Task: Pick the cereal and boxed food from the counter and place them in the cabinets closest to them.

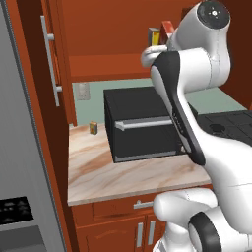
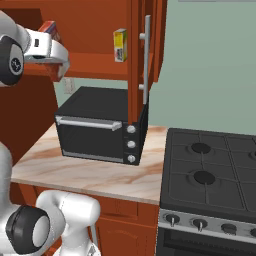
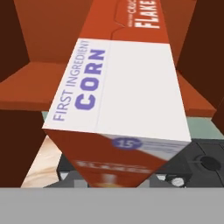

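1. The task looks about half done: a small yellow box [image 2: 119,45], probably the boxed food, already stands upright on the inner shelf of the open cabinet [image 2: 100,67], near its right-hand door.
2. The cereal box [image 3: 118,92], red and white with "CORN" and "FLAKES" printed on it, is off the desk [image 1: 123,177] and up at cabinet height. Its red top edge shows in the right base view at [image 2: 50,27] and in the left base view at [image 1: 167,27].
3. The end effector [image 2: 54,64] is closed on the cereal box. In the hand view the box sits right at the fingertips and stretches away from the camera toward the cabinet opening.
4. What is left, as I judge it: carry the cereal in over the shelf, set it down, and let go. It has not yet been released.
5. The cereal hangs to the left of the yellow box, apart from it, above the black toaster oven [image 1: 142,125].
6. A small yellow-brown item [image 1: 93,128] stands on the desk near the wall; I cannot tell what it is.
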